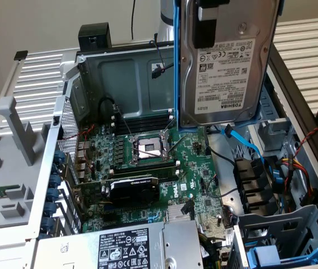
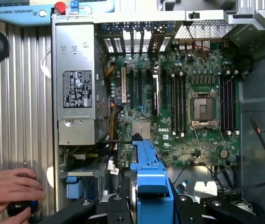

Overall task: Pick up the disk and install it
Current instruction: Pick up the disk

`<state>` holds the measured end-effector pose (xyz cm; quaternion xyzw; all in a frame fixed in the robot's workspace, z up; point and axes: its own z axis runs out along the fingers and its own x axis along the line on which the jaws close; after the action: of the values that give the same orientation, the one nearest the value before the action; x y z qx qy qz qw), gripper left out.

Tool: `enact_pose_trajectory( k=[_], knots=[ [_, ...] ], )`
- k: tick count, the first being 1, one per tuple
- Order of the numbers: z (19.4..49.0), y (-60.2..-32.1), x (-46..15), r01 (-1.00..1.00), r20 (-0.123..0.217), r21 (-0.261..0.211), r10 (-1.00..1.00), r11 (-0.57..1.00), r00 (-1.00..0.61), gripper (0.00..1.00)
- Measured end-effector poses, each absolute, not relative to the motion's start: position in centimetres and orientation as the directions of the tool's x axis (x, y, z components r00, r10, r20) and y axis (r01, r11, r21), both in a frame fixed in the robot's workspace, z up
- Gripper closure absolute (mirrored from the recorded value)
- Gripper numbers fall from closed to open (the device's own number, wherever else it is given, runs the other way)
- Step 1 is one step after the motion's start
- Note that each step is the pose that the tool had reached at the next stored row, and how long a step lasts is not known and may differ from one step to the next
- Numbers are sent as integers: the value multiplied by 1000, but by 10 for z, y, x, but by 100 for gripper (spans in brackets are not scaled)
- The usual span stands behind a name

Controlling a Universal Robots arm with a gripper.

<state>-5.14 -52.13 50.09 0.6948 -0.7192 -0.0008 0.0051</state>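
The disk [image 1: 226, 67], a silver hard drive with a white label in a bright blue carrier, hangs upright high above the open computer case, over its drive-bay side on the exterior view's right. My gripper [image 1: 210, 11] is shut on its upper end, one black finger [image 1: 205, 28] lying across the labelled face. In the wrist view the disk [image 2: 149, 172] shows edge-on as a blue strip, and the gripper [image 2: 151, 207] clamps it from both sides above the motherboard's edge.
The case lies open with the green motherboard [image 1: 164, 168], its bare CPU socket [image 1: 148, 148] and the grey power supply [image 2: 76, 84]. A drive cage holding a blue carrier [image 1: 279, 252] and a blue cable [image 1: 248, 145] sit below. A person's hands [image 2: 6, 191] rest beside the case.
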Motion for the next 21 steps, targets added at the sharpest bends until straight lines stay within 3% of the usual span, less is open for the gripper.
enact_pose_trajectory(
  k=[21],
  knots=[
    [516, -551, -31, -999, 6, 8, -999, 34, -34, 63]
  ],
)
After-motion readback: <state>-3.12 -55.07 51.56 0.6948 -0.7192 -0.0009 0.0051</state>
